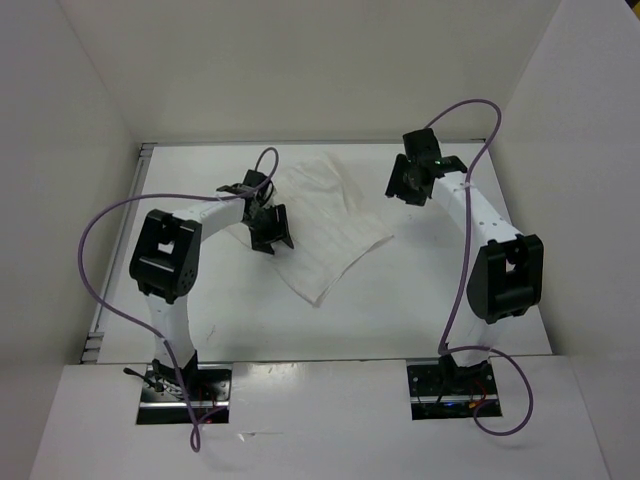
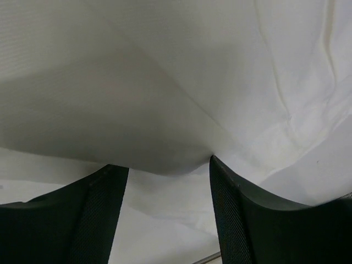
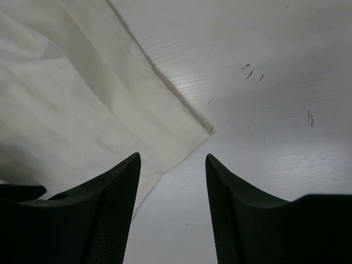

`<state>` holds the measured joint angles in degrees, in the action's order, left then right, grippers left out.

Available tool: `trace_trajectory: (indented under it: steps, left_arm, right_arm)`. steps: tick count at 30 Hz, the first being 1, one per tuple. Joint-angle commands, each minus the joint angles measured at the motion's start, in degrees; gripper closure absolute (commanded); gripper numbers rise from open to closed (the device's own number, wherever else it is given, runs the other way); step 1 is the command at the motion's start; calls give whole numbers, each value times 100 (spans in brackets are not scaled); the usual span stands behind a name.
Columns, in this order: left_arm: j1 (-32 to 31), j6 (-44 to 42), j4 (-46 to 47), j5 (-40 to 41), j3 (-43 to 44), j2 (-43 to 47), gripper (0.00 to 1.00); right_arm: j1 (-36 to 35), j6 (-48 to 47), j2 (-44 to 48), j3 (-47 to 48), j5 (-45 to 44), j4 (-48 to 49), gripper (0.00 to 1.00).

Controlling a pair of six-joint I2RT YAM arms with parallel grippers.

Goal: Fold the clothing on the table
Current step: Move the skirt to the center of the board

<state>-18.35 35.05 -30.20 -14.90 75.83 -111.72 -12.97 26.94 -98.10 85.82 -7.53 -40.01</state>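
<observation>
The clothing [image 1: 325, 225] lay rumpled on the table [image 1: 430, 300], left of centre and toward the far side. The left gripper [image 1: 270, 232] stood over its left part with jaws apart and nothing clamped. Whether its fingers [image 2: 236, 220] touched the fabric could not be determined. The right gripper [image 1: 408, 183] hovered near a corner of the clothing, jaws apart and empty.

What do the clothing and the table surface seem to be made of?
The clothing: thin white woven fabric, probably cotton, matte; it shows creases and soft folds. The table: likely corrugated plastic board, matte white; the right wrist view shows fine parallel ribs and small dark scuffs.
</observation>
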Motion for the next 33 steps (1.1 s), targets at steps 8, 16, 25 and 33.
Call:
trace_trajectory:
  steps: [8,16,25,33]
  left_arm:
    - [508,-156,40,329,1319,-1061,32]
    - [762,-288,-65,329,1847,-1176,32]
    - [763,-288,-65,224,2058,-1229,32]
    - [763,-288,-13,171,1997,-1229,32]
  right_arm:
    - [93,-505,-673,-189,1139,37,60]
    - [242,-453,-1360,-330,1209,265,61]
    - [348,-453,-1931,-145,1562,494,62]
    - [401,-453,-2107,-145,1886,775,64]
